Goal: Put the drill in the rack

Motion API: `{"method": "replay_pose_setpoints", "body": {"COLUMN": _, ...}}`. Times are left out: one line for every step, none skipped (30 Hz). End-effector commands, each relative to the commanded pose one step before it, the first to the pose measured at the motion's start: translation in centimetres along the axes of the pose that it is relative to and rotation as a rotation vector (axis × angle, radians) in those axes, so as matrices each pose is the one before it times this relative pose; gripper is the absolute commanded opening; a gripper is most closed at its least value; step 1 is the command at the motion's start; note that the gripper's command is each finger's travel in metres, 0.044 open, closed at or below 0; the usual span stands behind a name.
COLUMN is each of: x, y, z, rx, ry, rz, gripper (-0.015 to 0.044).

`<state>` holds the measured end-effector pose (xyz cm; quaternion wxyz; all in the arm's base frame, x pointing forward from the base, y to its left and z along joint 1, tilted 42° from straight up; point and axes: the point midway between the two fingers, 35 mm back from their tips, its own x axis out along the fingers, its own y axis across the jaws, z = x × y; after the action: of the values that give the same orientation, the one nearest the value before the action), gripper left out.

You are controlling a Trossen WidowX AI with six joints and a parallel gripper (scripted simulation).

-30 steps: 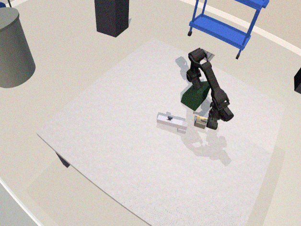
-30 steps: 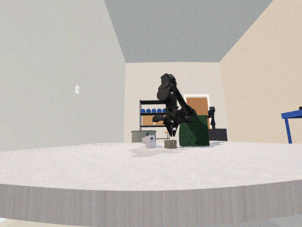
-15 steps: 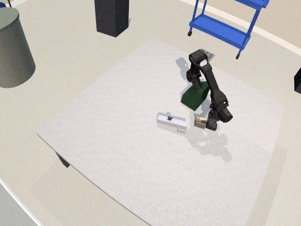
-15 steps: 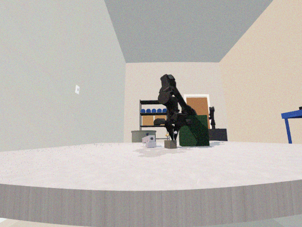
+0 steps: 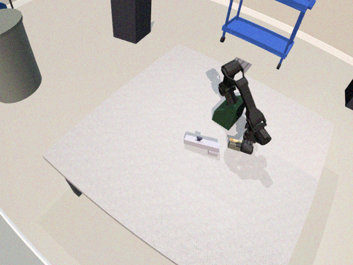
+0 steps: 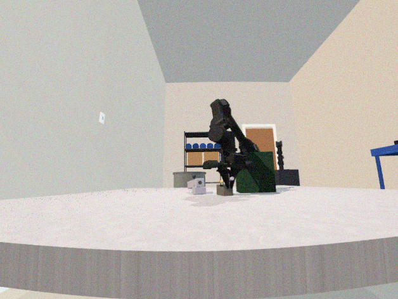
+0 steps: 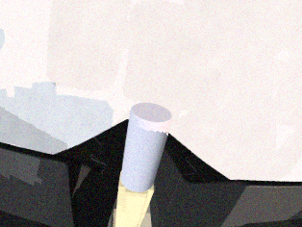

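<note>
My gripper [image 5: 244, 144] [image 6: 229, 180] [image 7: 141, 129] is shut on the drill [image 7: 145, 155], a pale cylinder with a yellow rear part. It holds the drill low over the table, pointing outward. The drill's yellow part [image 5: 234, 140] lies over the small olive rack [image 5: 233, 146] [image 6: 224, 190], which stands just right of the white housing [image 5: 202, 143] [image 6: 196, 185]. A small dark key [image 5: 198, 138] sits on top of the housing. I cannot tell whether the drill touches the rack. The rack is hidden in the wrist view.
A dark green block [image 5: 227, 114] [image 6: 257, 173] stands behind the rack, beside the arm. Off the table are a blue cart [image 5: 258, 32], a grey drum [image 5: 15, 56] and a dark pillar [image 5: 131, 18]. The table [image 5: 142, 182] extends wide to the front and left.
</note>
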<state>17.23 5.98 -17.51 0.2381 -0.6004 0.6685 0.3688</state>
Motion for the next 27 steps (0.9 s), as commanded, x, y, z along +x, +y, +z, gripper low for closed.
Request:
{"method": "replay_pose_setpoints", "body": {"x": 0.622, "y": 0.068, "z": -0.078, "rx": -0.0068, "ry": 0.00800, "rz": 0.00184, "gripper": 0.0000}}
{"method": "replay_pose_setpoints", "body": {"x": 0.116, "y": -0.013, "z": 0.009, "rx": 0.0000, "ry": 0.00005, "rz": -0.00001, "gripper": 0.0000}}
{"method": "replay_pose_setpoints", "body": {"x": 0.117, "y": -0.010, "z": 0.007, "rx": 0.0000, "ry": 0.00005, "rz": -0.00001, "gripper": 0.0000}}
{"method": "replay_pose_setpoints", "body": {"x": 0.121, "y": -0.007, "z": 0.005, "rx": 0.0000, "ry": 0.00006, "rz": -0.00001, "gripper": 0.0000}}
{"method": "replay_pose_setpoints", "body": {"x": 0.124, "y": -0.004, "z": 0.003, "rx": 0.0000, "ry": 0.00006, "rz": 0.00000, "gripper": 0.0000}}
{"method": "replay_pose_setpoints", "body": {"x": 0.124, "y": -0.003, "z": 0.002, "rx": 0.0000, "ry": 0.00006, "rz": 0.00000, "gripper": 0.0000}}
{"method": "replay_pose_setpoints", "body": {"x": 0.123, "y": -0.003, "z": 0.001, "rx": 0.0000, "ry": 0.00006, "rz": 0.00000, "gripper": 0.0000}}
{"method": "replay_pose_setpoints", "body": {"x": 0.121, "y": -0.003, "z": 0.001, "rx": 0.0000, "ry": 0.00006, "rz": 0.00000, "gripper": 0.0000}}
{"method": "replay_pose_setpoints", "body": {"x": 0.115, "y": 0.003, "z": -0.005, "rx": 0.0000, "ry": 0.00006, "rz": 0.00000, "gripper": 0.0000}}
{"method": "replay_pose_setpoints", "body": {"x": 0.107, "y": 0.005, "z": -0.005, "rx": 0.0000, "ry": 0.00006, "rz": 0.00000, "gripper": 0.0000}}
{"method": "replay_pose_setpoints", "body": {"x": 0.099, "y": 0.002, "z": -0.005, "rx": 0.0000, "ry": 0.00006, "rz": 0.00000, "gripper": 0.0000}}
{"method": "replay_pose_setpoints", "body": {"x": 0.093, "y": 0.001, "z": -0.006, "rx": 0.0000, "ry": 0.00005, "rz": 0.00000, "gripper": 0.0000}}
{"method": "replay_pose_setpoints", "body": {"x": 0.091, "y": 0.001, "z": -0.007, "rx": 0.0000, "ry": 0.00005, "rz": 0.00000, "gripper": 0.0000}}
{"method": "replay_pose_setpoints", "body": {"x": 0.090, "y": 0.003, "z": -0.008, "rx": 0.0000, "ry": 0.00006, "rz": 0.00001, "gripper": 0.0000}}
{"method": "replay_pose_setpoints", "body": {"x": 0.110, "y": 0.011, "z": -0.009, "rx": 0.0000, "ry": 0.00007, "rz": 0.00001, "gripper": 0.0000}}
{"method": "replay_pose_setpoints", "body": {"x": 0.081, "y": 0.013, "z": -0.008, "rx": 0.0000, "ry": 0.00005, "rz": 0.00001, "gripper": 0.0000}}
{"method": "replay_pose_setpoints", "body": {"x": 0.061, "y": 0.004, "z": -0.004, "rx": 0.0000, "ry": 0.00004, "rz": 0.00000, "gripper": 0.0000}}
{"method": "replay_pose_setpoints", "body": {"x": 0.043, "y": 0.016, "z": -0.009, "rx": 0.0000, "ry": 0.00003, "rz": 0.00001, "gripper": 0.0000}}
{"method": "replay_pose_setpoints", "body": {"x": 0.051, "y": 0.029, "z": -0.015, "rx": 0.0000, "ry": 0.00004, "rz": 0.00002, "gripper": 0.0000}}
{"method": "replay_pose_setpoints", "body": {"x": 0.032, "y": 0.022, "z": -0.013, "rx": 0.0000, "ry": 0.00003, "rz": 0.00002, "gripper": 0.0000}}
{"method": "replay_pose_setpoints", "body": {"x": 0.021, "y": 0.016, "z": -0.011, "rx": 0.0000, "ry": 0.00002, "rz": 0.00001, "gripper": 0.0000}}
{"method": "replay_pose_setpoints", "body": {"x": 0.017, "y": 0.013, "z": -0.010, "rx": 0.0000, "ry": 0.00002, "rz": 0.00001, "gripper": 0.0000}}
{"method": "replay_pose_setpoints", "body": {"x": 0.015, "y": 0.012, "z": -0.011, "rx": 0.0000, "ry": 0.00002, "rz": 0.00001, "gripper": 0.0000}}
{"method": "replay_pose_setpoints", "body": {"x": 0.013, "y": 0.011, "z": -0.010, "rx": 0.0000, "ry": 0.00002, "rz": 0.00001, "gripper": 0.0000}}
{"method": "replay_pose_setpoints", "body": {"x": 0.012, "y": 0.009, "z": -0.010, "rx": 0.0000, "ry": 0.00002, "rz": 0.00001, "gripper": 0.0000}}
{"method": "replay_pose_setpoints", "body": {"x": 0.011, "y": 0.008, "z": -0.010, "rx": 0.0000, "ry": 0.00001, "rz": 0.00001, "gripper": 0.0000}}
{"method": "replay_pose_setpoints", "body": {"x": 0.010, "y": 0.007, "z": -0.009, "rx": 0.0000, "ry": 0.00001, "rz": 0.00001, "gripper": 0.0000}}
